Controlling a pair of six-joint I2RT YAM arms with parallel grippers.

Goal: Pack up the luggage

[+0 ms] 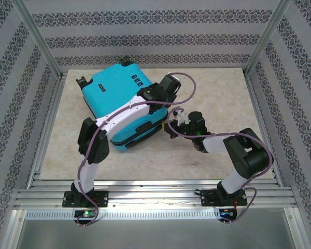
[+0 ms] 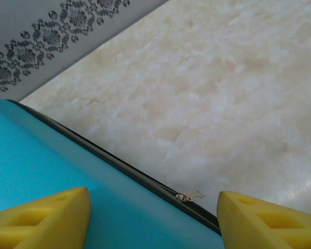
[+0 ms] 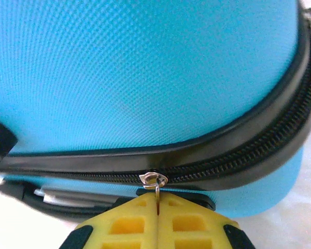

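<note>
currently, the small turquoise-blue hard-shell suitcase (image 1: 111, 96) is laid flat, shells together, on the beige marbled tabletop (image 1: 217, 93), left of centre and towards the far side. the right gripper (image 3: 157, 203) is set at the suitcase's near right corner, its yellow fingers pressed together on the small metal zipper pull (image 3: 154, 180). the left gripper (image 2: 153, 207) is poised over the shell's far right edge, its yellow fingers spread apart with nothing clasped. a small metal tab (image 2: 189, 196) is seen on the black zipper band (image 2: 119, 165) below them.
</note>
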